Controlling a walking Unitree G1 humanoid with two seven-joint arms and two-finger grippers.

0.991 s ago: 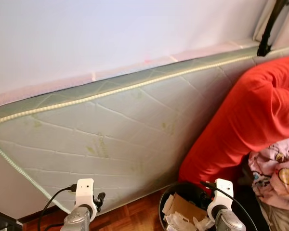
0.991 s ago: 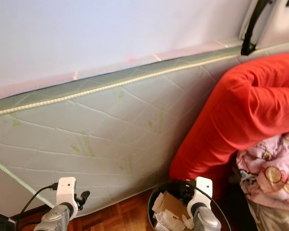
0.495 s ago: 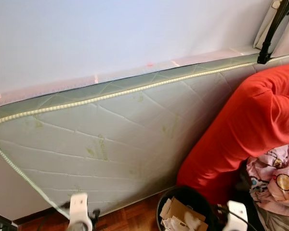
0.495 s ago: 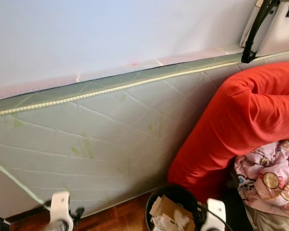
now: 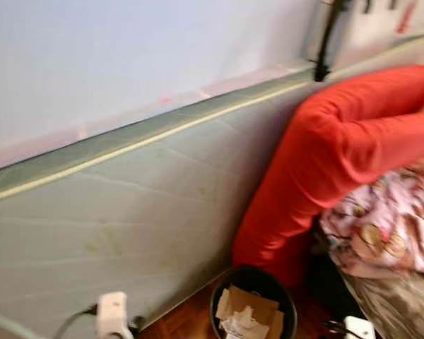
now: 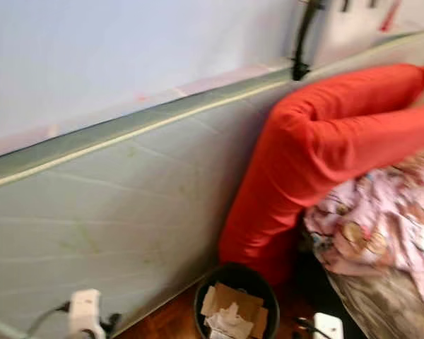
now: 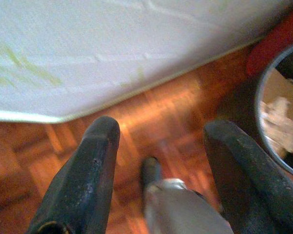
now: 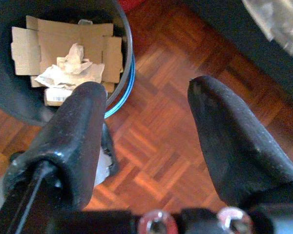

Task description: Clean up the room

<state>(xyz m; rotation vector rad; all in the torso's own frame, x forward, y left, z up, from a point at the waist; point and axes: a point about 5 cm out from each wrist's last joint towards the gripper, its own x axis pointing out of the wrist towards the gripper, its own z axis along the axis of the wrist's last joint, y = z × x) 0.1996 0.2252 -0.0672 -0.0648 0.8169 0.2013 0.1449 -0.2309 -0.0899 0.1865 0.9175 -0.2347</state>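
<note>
Round black waste bin [image 5: 253,305] of crumpled paper and cardboard scraps [image 8: 68,58], on parquet below red bolster [image 5: 325,162]: light, rigid, best taken by rim; left gripper [image 7: 158,170] and right gripper [image 8: 146,146] both spread, empty.

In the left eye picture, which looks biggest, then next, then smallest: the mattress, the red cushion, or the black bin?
1. The mattress looks biggest, leaning against the wall.
2. The red cushion comes next, bent over beside it.
3. The black bin looks smallest, sitting on the floor with cardboard and paper inside.
</note>
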